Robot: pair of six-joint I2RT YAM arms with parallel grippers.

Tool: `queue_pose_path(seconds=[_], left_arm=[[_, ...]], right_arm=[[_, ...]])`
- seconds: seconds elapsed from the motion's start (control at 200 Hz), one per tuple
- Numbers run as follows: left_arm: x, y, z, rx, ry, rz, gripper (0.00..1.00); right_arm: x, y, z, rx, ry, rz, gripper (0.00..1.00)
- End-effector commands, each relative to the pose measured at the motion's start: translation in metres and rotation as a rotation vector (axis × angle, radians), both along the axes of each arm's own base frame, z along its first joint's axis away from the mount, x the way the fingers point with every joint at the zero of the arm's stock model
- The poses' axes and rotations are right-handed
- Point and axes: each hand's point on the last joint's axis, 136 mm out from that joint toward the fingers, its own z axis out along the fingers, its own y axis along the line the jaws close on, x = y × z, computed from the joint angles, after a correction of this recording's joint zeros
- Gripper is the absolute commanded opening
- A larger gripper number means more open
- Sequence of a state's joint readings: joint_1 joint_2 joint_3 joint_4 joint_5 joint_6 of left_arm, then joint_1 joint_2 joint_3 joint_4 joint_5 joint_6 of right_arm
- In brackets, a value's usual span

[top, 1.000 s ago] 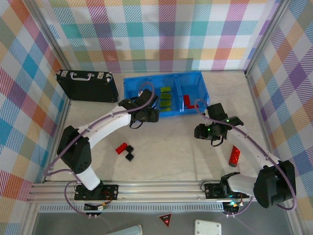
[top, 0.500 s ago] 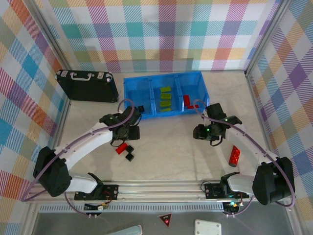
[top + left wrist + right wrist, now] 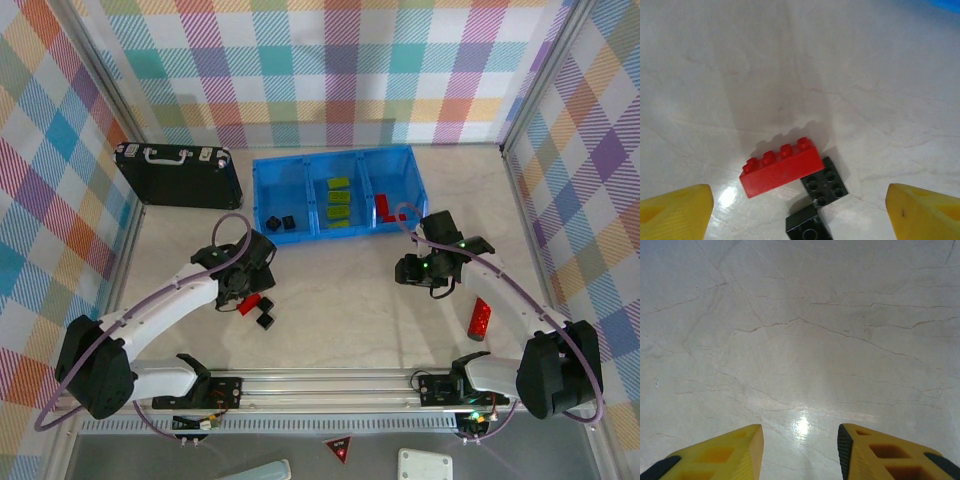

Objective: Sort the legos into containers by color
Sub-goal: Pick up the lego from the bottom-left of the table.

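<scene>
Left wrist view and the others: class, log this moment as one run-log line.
left jaws: open, facing red brick and black cubes | right jaws: open, empty, over table | bin: partly filled

Robot lab cell, plaid backdrop walls [image 3: 340, 70], alu frame rail [image 3: 330, 385], marble-look tabletop [image 3: 350, 320]

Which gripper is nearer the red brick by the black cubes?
Left. The left gripper hangs right over the red brick, fingers open; the right gripper is well off to its right, over the table.

The briefcase [image 3: 178, 172] lies left of the bin [image 3: 300, 160], three bricks [image 3: 256, 308] clustered on the table [image 3: 360, 320] before it.
</scene>
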State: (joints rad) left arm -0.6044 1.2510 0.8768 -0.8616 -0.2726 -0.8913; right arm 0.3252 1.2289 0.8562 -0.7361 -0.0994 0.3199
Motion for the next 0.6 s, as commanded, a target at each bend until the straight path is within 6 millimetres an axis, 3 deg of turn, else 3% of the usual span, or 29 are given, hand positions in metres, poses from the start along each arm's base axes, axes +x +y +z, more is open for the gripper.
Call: queue_pose_path(seconds=[0.0,0.265,0.595], left_arm=[[-0.010,0.006,-0.020,-0.033,0.056,0.113,0.95],[-0.001,0.000,-0.047,-0.087,0.118,0.131,0.95],[-0.005,0.002,-0.071,-0.092,0.189,0.157,0.86]], right_arm=[[-0.002,0.001,0.001,0.014,-0.006,0.016,0.45],[-0.003,0.001,0.000,0.014,-0.002,0.016,0.45],[-0.003,-0.001,0.000,0.008,-0.006,0.011,0.45]])
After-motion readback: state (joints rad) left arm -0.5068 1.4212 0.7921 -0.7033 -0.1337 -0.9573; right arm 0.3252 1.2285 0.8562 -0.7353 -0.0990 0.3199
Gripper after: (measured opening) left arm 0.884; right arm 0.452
